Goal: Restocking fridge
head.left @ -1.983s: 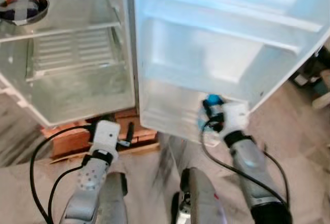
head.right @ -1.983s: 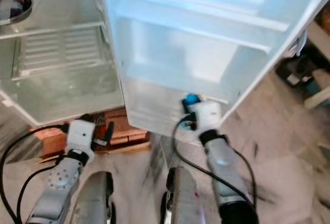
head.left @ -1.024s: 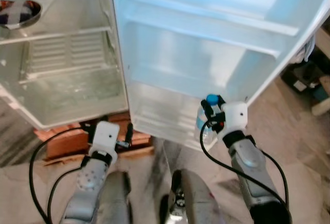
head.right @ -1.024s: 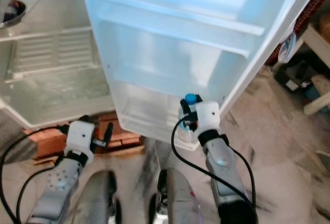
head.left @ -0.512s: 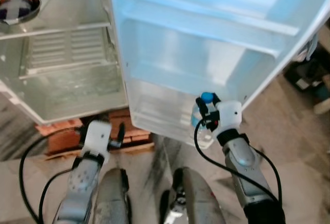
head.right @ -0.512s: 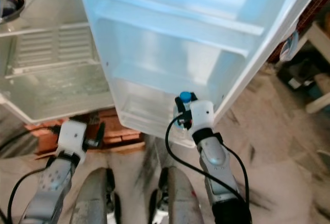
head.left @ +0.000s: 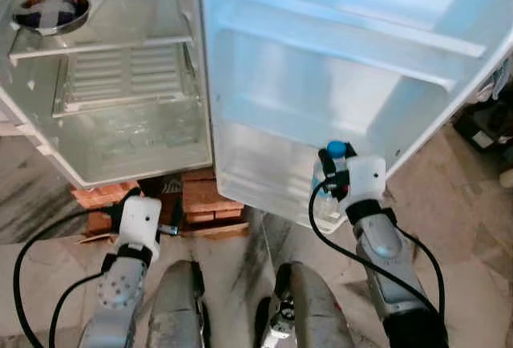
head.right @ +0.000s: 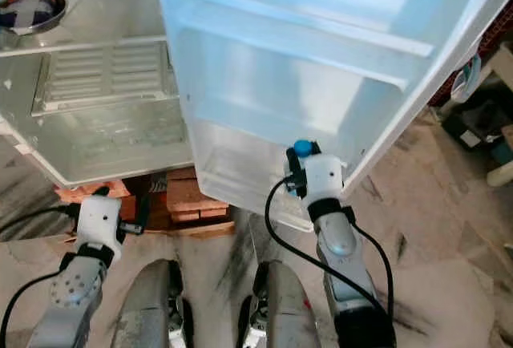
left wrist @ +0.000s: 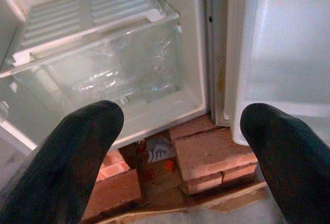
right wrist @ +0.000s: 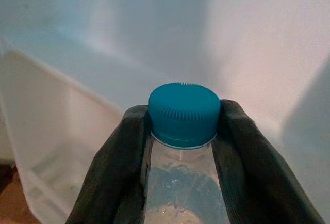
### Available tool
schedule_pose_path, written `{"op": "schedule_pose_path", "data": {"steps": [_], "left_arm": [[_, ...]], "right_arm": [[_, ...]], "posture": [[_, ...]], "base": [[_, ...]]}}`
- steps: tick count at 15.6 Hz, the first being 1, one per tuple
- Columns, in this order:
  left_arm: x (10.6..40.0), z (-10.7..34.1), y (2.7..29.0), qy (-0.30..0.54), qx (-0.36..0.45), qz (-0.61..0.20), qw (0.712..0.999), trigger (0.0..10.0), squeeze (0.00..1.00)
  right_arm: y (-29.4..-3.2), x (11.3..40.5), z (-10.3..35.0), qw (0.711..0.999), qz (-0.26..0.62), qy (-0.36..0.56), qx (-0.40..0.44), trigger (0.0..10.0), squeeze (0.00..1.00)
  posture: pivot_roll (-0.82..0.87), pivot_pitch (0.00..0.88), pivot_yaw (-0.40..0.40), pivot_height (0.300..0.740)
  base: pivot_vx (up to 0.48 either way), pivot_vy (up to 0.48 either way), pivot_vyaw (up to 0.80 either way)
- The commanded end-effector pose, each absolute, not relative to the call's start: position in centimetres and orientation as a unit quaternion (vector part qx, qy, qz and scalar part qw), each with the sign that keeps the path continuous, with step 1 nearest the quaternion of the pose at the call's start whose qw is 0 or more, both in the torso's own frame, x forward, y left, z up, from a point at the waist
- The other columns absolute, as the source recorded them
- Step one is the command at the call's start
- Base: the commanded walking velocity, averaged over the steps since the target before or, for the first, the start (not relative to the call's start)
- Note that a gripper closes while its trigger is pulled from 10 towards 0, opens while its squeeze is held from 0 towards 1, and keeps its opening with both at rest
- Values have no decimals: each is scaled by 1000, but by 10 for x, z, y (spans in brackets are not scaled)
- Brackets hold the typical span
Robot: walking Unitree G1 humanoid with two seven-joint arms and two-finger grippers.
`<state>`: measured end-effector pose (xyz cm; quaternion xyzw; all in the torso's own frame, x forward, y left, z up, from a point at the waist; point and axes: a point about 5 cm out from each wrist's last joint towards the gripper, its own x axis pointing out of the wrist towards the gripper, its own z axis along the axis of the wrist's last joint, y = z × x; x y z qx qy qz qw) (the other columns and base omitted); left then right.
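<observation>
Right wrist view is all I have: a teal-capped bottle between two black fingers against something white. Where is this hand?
Observer: The right hand holds the water bottle at the lowest door bin of the open fridge door.
Operator: And the other arm?
Observer: The left hand is open, low in front of the bricks under the fridge.
Operator: Anything stocked yet?
Observer: A steel bowl sits on the glass shelf above the crisper drawer.
</observation>
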<state>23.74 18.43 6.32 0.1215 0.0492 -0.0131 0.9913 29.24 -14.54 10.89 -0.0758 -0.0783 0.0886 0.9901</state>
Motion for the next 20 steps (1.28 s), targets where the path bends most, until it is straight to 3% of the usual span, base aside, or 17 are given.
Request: {"op": "schedule_pose_path", "data": {"steps": [1, 4, 9, 14, 18, 20], "left_arm": [[236, 60, 183, 61, 122, -11, 991, 10000, 0], [236, 58, 183, 66, 122, -13, 990, 10000, 0], [236, 70, 183, 52, 136, -7, 989, 10000, 0], [226, 76, 175, 51, 145, -25, 988, 10000, 0], [210, 76, 174, 62, 146, -21, 987, 10000, 0], [206, 75, 173, 71, 144, -22, 987, 10000, 0]], "right_arm": [[-151, 293, 110, 990, 77, -84, -78, 10000, 0], [-151, 295, 111, 990, 76, -89, -81, 10000, 0], [-136, 315, 117, 985, 85, -108, -102, 10000, 0], [-121, 357, 146, 965, 38, -164, -201, 10000, 0], [-113, 371, 165, 924, 21, -219, -313, 10000, 0], [-123, 375, 154, 927, -3, -180, -328, 10000, 0]], "posture": [[131, 149, -70, 596], [134, 149, -71, 567], [155, 185, -62, 567], [208, 259, -66, 567], [239, 302, -73, 567], [244, 315, -71, 567]], "base": [[0, 0, 0], [0, 0, 0], [0, 0, 0], [0, 0, 0], [0, 0, 0], [0, 0, 0]]}}
